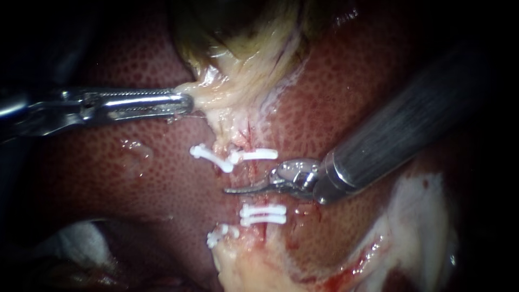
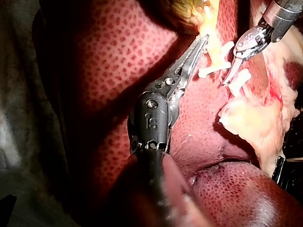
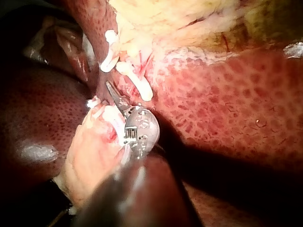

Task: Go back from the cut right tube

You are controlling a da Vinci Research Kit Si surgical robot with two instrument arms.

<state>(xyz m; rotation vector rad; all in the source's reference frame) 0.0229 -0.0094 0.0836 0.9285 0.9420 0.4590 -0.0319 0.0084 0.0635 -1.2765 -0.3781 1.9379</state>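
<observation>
Next, draw right instrument point(image 1: 238, 190), jaws closed and empty, back along its shaft, away from cut tube's clipped stumps lying above and below the gap.

The light is strongest between my two instruments, where the white clips point(image 1: 263, 214) almost wash out. Glare streaks my left instrument point(image 1: 186, 103) and the hinge of my right instrument point(image 1: 230, 190). The gallbladder point(image 1: 238, 81) at my left tip glows pale; behind both shafts the liver point(image 1: 135, 184) drops into deep shadow.
</observation>
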